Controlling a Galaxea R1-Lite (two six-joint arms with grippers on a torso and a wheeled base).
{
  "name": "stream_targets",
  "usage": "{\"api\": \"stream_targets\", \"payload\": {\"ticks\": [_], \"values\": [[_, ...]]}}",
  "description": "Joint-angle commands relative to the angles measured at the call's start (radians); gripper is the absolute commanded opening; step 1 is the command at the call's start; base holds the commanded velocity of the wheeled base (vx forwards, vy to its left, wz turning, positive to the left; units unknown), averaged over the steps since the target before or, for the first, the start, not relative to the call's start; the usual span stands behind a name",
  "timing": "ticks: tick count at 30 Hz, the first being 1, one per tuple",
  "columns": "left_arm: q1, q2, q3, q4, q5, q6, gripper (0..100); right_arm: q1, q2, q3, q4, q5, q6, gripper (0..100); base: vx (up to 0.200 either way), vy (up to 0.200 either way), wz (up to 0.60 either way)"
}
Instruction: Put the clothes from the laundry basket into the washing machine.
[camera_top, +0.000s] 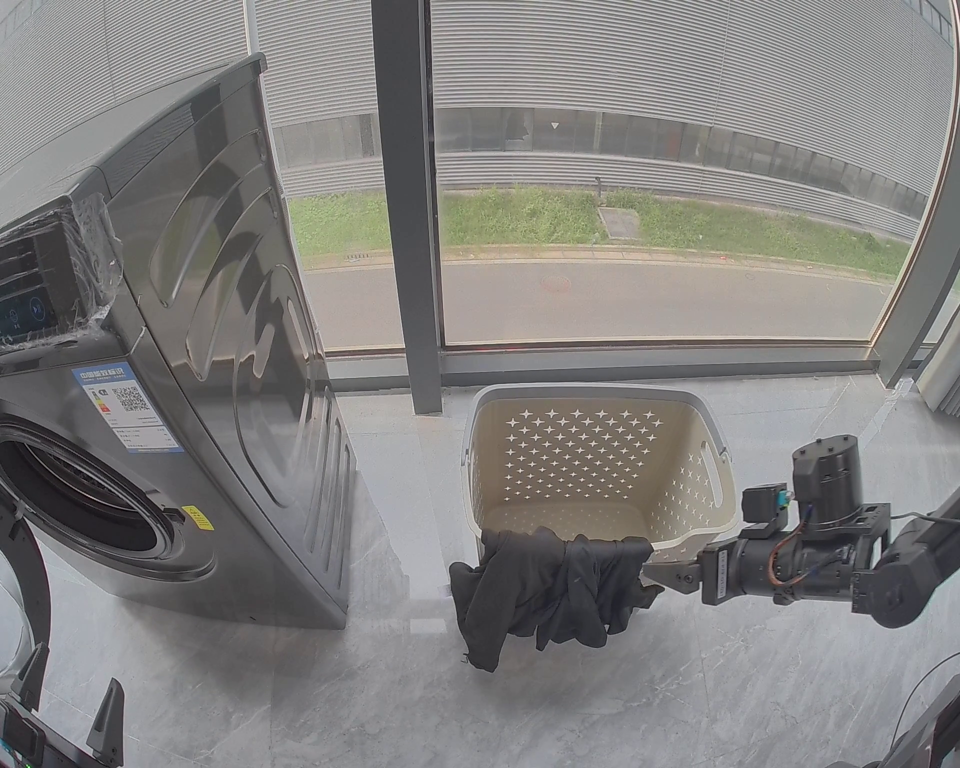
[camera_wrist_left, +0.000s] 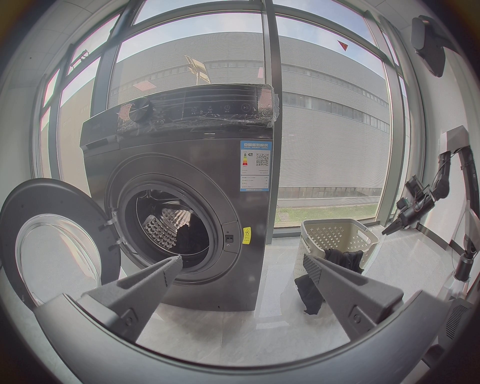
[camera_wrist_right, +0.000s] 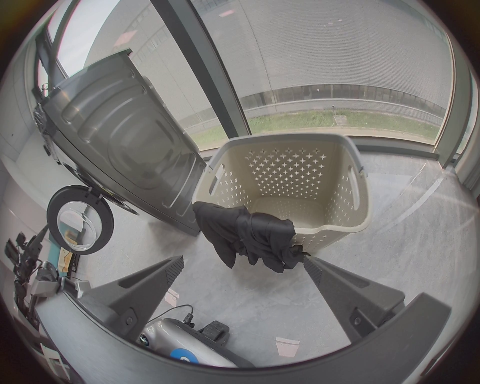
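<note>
**Limp dark garment on the basket rim, both tools apart**

At the far left, the washing machine (camera_top: 200, 330) stands on the floor with its door (camera_wrist_left: 55, 245) swung open and the drum mouth (camera_wrist_left: 172, 232) clear. The left tool (camera_wrist_left: 242, 260) hangs low in front of it, fingers spread and holding nothing.

Toward the middle, the dark garment (camera_top: 545, 590) is draped over the near rim of the laundry basket (camera_top: 590, 392). Part of it lies inside and most hangs down the outer wall, with one tail close to the floor.

The garment looks soft, light and floppy, so it will likely sag and trail when lifted. The bunched fold on top of the rim seems the best place to pinch. The basket looks light and could tip if the cloth snags.

On the right, the right tool (camera_top: 668, 575) sits just beside the garment's right edge, fingers apart and empty.
</note>
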Motion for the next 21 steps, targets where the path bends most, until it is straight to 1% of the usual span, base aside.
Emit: {"api": "stream_targets", "payload": {"ticks": [1,5,8,12,15,18,20,21], "values": [[0.0,-0.016,0.015,0.0,-0.001,-0.001,100,0.015,0.209,-0.082,-0.007,-0.005,0.004,100,0.0,0.0,0.0],[0.0,-0.016,0.015,0.0,0.001,-0.001,100,0.017,0.264,-0.111,-0.005,-0.007,0.006,100,0.0,0.0,0.0],[0.0,-0.015,0.015,0.0,0.001,-0.001,100,0.02,0.291,-0.121,-0.002,-0.031,0.007,100,0.0,0.0,0.0],[0.0,-0.015,0.015,0.0,0.002,-0.001,100,0.032,0.33,-0.137,-0.005,-0.044,0.044,100,0.0,0.0,0.0],[0.0,-0.015,0.015,0.0,0.002,-0.001,100,0.043,0.361,-0.16,-0.005,-0.044,0.066,100,0.0,0.0,0.0],[0.002,-0.016,0.015,0.0,0.002,-0.003,100,0.057,0.392,-0.184,-0.004,-0.044,0.102,100,0.0,0.0,0.0],[0.002,-0.015,0.015,0.0,0.002,-0.003,100,0.061,0.398,-0.192,-0.001,-0.044,0.112,100,0.0,0.0,0.0],[0.0,-0.016,0.015,0.0,0.002,-0.003,100,0.064,0.412,-0.207,0.004,-0.045,0.125,100,0.0,0.0,0.0]]}}
